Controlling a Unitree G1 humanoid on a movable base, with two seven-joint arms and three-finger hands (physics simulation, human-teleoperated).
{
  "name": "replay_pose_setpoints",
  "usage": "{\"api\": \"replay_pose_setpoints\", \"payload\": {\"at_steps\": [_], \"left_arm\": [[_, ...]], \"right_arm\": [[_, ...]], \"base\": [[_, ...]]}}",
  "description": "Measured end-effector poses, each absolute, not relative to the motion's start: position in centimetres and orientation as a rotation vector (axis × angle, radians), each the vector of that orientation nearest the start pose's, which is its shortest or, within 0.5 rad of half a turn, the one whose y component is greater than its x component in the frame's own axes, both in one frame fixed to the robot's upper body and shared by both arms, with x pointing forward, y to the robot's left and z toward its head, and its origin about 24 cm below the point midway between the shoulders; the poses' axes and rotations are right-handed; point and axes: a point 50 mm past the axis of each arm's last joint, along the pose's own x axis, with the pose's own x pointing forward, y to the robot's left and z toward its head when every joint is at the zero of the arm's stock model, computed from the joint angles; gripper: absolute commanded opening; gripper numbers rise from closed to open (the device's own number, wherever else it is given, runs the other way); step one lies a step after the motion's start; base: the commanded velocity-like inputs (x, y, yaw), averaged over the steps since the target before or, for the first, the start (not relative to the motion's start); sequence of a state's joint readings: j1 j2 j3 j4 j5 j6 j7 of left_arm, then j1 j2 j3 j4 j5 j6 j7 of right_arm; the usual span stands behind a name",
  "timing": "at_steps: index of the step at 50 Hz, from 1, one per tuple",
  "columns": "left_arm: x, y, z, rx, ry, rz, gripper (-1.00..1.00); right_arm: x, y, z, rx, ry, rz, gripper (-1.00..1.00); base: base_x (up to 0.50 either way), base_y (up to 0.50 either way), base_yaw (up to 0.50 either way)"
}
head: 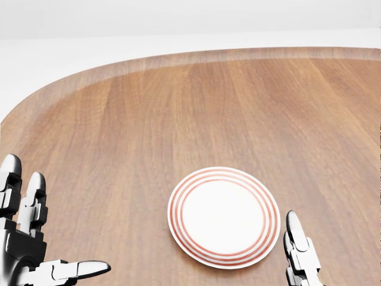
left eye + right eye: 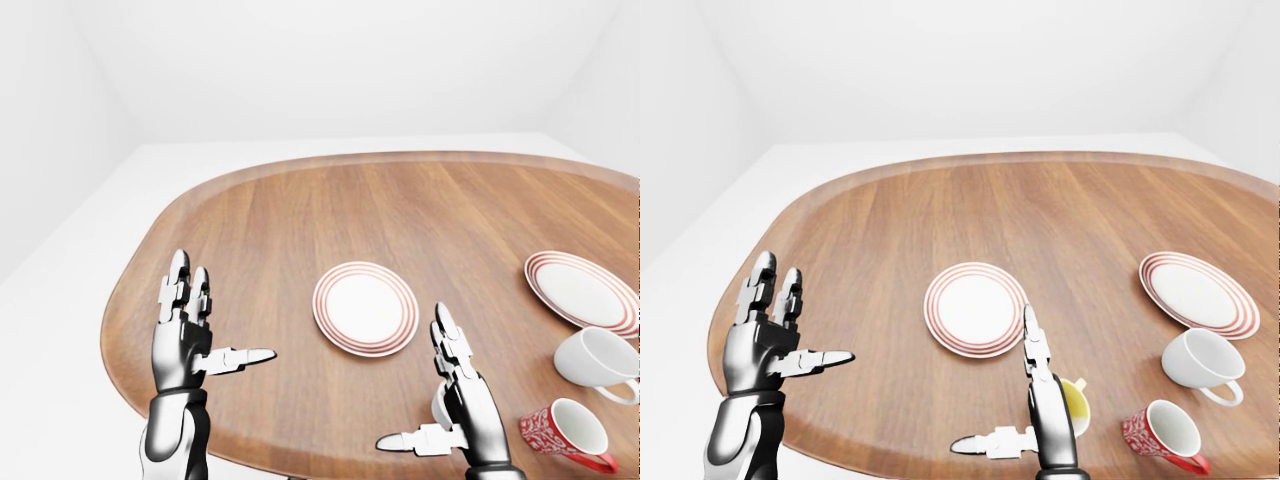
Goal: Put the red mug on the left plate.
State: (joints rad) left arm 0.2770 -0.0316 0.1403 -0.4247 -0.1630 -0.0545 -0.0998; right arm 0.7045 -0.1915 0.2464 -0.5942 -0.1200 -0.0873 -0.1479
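You're looking at bright, even, diffuse light with only faint soft shadows under the crockery on the desk (image 2: 300, 210). Everything renders sharp, no blur or glare; the eye views stretch slightly toward their edges

Smooth satin wood table (image 2: 300, 220); glossy glazed ceramic red mug (image 2: 1160, 433).

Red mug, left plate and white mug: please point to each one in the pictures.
red mug (image 2: 1160, 432): right-eye view, on its white inside.
left plate (image 2: 975, 309): right-eye view, on its bare white centre.
white mug (image 2: 1202, 359): right-eye view, on its outer wall.
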Motion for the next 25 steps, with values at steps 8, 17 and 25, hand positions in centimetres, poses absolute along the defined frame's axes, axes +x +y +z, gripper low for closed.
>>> {"api": "replay_pose_setpoints", "payload": {"at_steps": [8, 17, 25], "left_arm": [[19.29, 19.00, 8.66, -0.111, -0.231, 0.109, 1.00], [19.29, 18.99, 8.66, -0.110, -0.231, 0.109, 1.00], [19.29, 18.98, 8.65, -0.110, -0.230, 0.108, 1.00]], "right_arm": [[11.82, -14.67, 6.25, -0.175, 0.009, -0.003, 1.00], [11.84, -14.65, 6.36, -0.178, 0.004, -0.003, 1.00], [11.85, -14.63, 6.39, -0.180, 0.002, -0.004, 1.00]], "base": [[0.49, -0.29, 0.00], [0.48, -0.27, 0.00], [0.47, -0.26, 0.00]]}}
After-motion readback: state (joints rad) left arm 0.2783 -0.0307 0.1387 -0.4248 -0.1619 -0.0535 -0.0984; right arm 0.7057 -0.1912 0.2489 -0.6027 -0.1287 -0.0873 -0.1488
